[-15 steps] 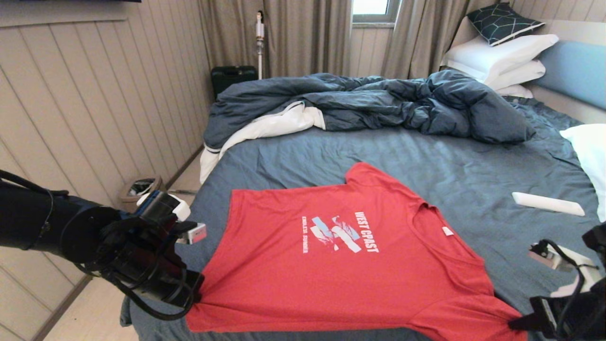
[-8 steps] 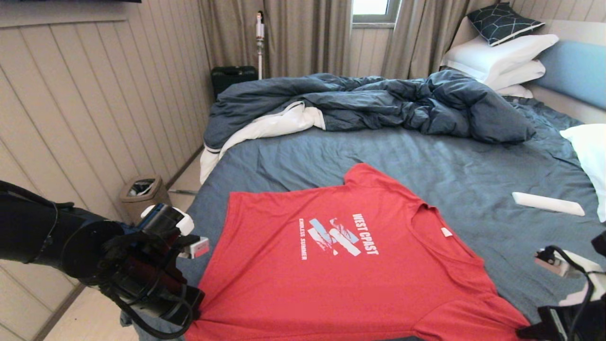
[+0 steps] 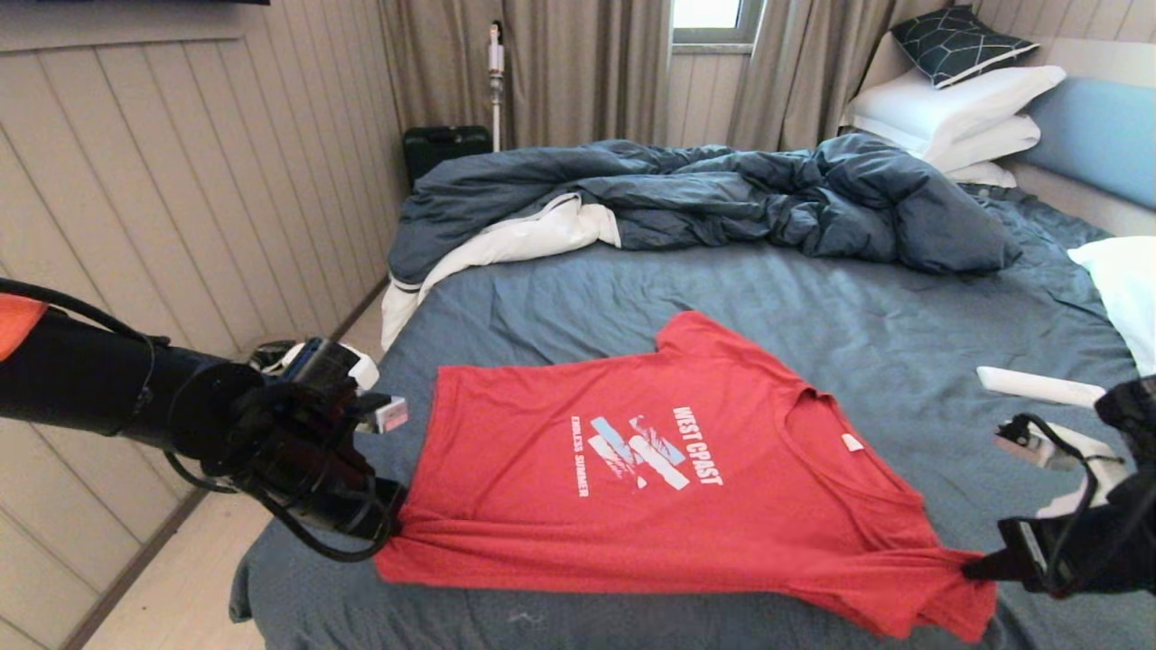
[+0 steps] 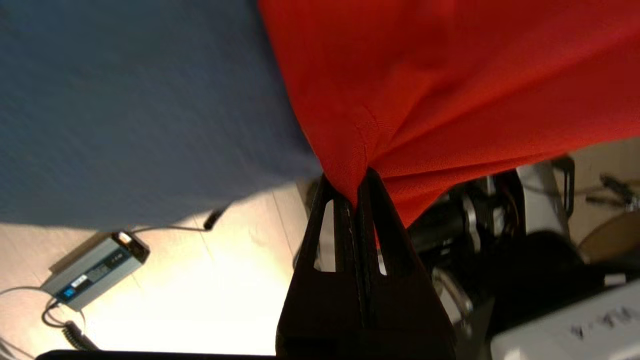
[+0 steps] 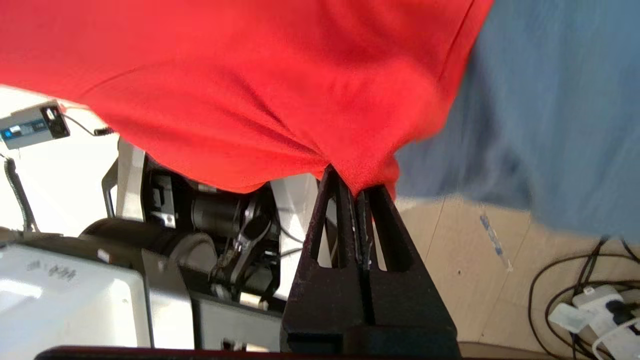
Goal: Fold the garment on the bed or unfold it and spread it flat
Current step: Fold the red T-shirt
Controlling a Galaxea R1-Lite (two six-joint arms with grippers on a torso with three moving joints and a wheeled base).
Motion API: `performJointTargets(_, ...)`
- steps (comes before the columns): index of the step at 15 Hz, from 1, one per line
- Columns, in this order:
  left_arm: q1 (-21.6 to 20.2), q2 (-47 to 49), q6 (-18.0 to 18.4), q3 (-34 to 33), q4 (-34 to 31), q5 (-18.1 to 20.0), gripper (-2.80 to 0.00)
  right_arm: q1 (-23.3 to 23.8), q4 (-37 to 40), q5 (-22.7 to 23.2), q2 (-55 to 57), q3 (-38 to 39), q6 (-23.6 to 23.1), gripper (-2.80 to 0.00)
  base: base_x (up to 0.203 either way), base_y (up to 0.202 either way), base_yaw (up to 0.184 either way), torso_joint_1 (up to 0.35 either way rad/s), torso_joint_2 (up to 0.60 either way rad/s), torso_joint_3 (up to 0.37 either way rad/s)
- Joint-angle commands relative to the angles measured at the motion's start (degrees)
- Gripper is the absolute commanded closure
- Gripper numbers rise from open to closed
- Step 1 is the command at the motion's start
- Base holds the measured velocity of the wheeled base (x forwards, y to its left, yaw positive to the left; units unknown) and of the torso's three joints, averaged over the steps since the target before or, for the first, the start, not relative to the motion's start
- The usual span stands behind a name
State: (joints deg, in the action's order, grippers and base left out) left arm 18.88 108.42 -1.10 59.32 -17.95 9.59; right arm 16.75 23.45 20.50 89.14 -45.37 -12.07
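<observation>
The garment [image 3: 650, 487], a red T-shirt with its "WEST COAST" print facing up, lies stretched across the near part of the bed [image 3: 813, 307]. My left gripper [image 3: 395, 528] is shut on the shirt's near hem corner on the left; cloth bunches at the pinch [image 4: 357, 180]. At the right, my right gripper [image 3: 974, 571] is shut on the near sleeve [image 5: 362, 190]. The shirt's near edge is lifted and pulled taut between the two grippers, while its far half rests on the slate-blue sheet.
A rumpled dark blue duvet [image 3: 704, 199] with white lining fills the far half of the bed. White pillows [image 3: 957, 108] stand against the headboard, and another pillow [image 3: 1124, 289] lies at the right edge. A white flat object [image 3: 1043, 386] lies on the sheet. A waste bin [image 3: 271, 354] stands by the wall.
Both grippers have carried the shirt's near edge farther onto the bed. The near edge, which hung over the bed's front, now lies stretched above the sheet.
</observation>
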Motion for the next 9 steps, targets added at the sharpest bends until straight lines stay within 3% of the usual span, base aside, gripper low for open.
performJointTargets(1,-1.7,3.5,0.2,3.6,-0.2,0.1,0.00,-0.3,0.1,0.2,6.9,-3.5,0.1,0.00,0.000,0.000,0.000,0.000,0.00,0.000)
performJointTargets(9,-3.3,15.9,0.8,13.7,-0.2,0.3,0.00,-4.3,0.0,0.2,22.0,-17.6,1.2,0.00,0.000,0.000,0.000,0.000,0.00,0.000)
